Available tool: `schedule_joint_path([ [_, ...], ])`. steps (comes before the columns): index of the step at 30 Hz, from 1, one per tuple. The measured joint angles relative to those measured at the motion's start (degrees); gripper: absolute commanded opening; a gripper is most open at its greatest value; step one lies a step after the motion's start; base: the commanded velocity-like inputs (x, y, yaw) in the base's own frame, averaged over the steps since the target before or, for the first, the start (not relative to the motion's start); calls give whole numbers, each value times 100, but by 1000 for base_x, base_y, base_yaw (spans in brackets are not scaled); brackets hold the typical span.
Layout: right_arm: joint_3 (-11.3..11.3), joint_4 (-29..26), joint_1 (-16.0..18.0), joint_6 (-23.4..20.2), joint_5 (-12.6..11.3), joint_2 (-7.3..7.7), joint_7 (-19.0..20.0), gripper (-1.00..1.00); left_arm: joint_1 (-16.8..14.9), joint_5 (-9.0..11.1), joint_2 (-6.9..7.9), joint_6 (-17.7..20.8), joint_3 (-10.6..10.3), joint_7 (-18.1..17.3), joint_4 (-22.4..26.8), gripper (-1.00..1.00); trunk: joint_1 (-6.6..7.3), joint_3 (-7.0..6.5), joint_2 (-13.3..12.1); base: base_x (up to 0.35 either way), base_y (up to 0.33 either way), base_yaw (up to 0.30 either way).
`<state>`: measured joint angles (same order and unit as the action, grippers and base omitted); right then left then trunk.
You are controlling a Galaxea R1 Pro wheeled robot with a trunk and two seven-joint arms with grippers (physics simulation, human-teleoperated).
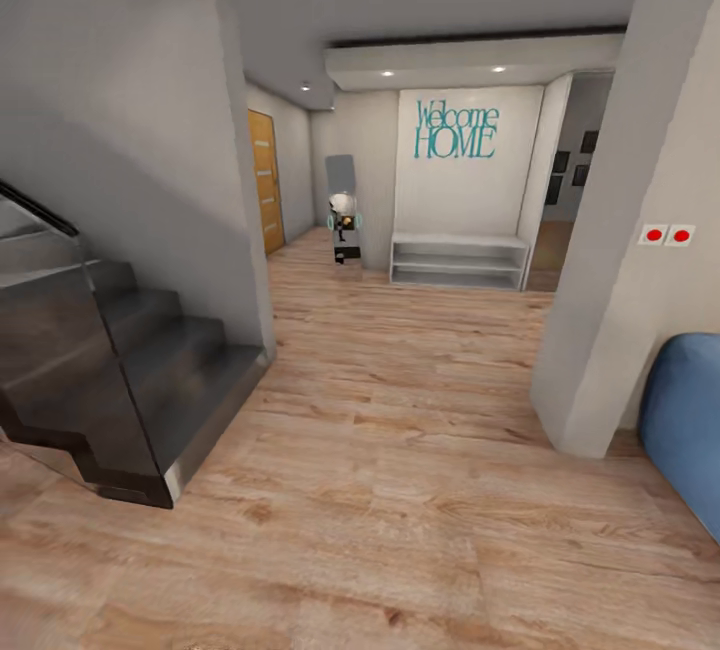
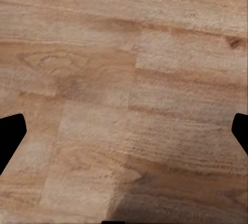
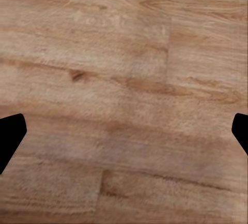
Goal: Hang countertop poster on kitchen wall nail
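Here the head view looked down a hallway with a wood floor [image 1: 400,450], dark stairs [image 1: 120,380] at the left, a white shelf [image 1: 458,262] under teal "Welcome HOME" lettering [image 1: 456,130] at the upper middle, and a blue seat [image 1: 685,425] at the right edge. Each wrist view faced floorboards, the left hand [image 2: 124,136] and right hand [image 3: 124,136] spread wide and holding nothing.
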<state>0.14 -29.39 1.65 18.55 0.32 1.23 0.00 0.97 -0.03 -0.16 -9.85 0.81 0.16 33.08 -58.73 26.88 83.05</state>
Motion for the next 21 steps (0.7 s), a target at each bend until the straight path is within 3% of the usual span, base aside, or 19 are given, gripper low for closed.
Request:
schedule_joint_path([
  [12, -6, 0, -1, 5, -2, 1, 7, 100, 0, 0, 0, 0, 0, 0, -1, 100, 0, 2, 0, -32, -40, 200],
  [21, -6, 0, 0, 9, 0, -1, -7, 100, 0, 2, 0, 1, 0, 1, 0, 100, 0, 2, 0, -7, -10, 275],
])
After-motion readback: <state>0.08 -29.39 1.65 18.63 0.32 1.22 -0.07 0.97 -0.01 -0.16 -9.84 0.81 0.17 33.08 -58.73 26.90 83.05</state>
